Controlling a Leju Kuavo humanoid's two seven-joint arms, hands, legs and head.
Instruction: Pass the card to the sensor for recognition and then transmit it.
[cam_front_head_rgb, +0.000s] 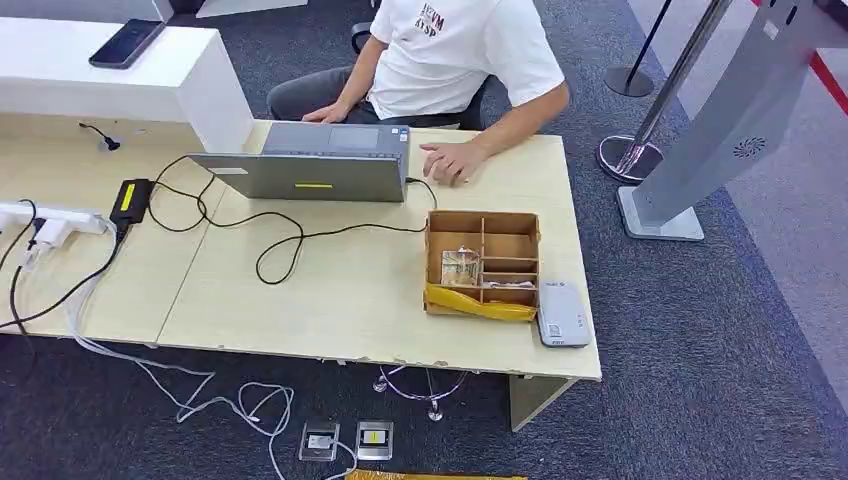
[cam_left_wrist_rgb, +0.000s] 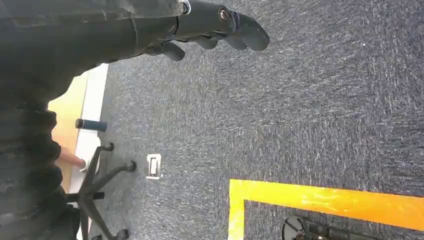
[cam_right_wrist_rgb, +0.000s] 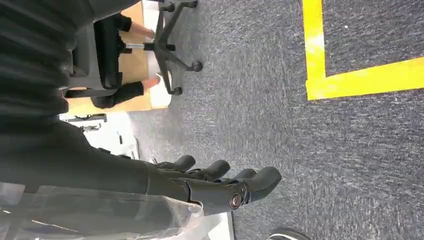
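Both arms hang at the robot's sides, off the table. Left hand (cam_left_wrist_rgb: 210, 30) over grey carpet, fingers loosely extended and apart, holding nothing. Right hand (cam_right_wrist_rgb: 220, 182) likewise over carpet, fingers spread a little, nothing in them.

On the light wood table (cam_front_head_rgb: 330, 300), a brown cardboard box (cam_front_head_rgb: 483, 262) with dividers sits near the right front edge. In its left compartment lies what looks like the card (cam_front_head_rgb: 459, 266), a small pale item; too small to tell for sure. A yellow strip (cam_front_head_rgb: 480, 303) lies along the box's near wall. The sensor (cam_front_head_rgb: 562, 313), a flat grey-white reader, lies just beside the box on its right, at the table's front right corner. Card and sensor are both well apart from either hand.

Further back: a grey laptop (cam_front_head_rgb: 315, 165) with a black cable (cam_front_head_rgb: 290, 240) looping across the table, a power strip (cam_front_head_rgb: 40, 218) at the left edge. A person in a white shirt (cam_front_head_rgb: 450, 50) sits behind the table, one hand (cam_front_head_rgb: 452, 160) resting beside the laptop. A grey kiosk stand (cam_front_head_rgb: 720, 130) stands on the floor at right.
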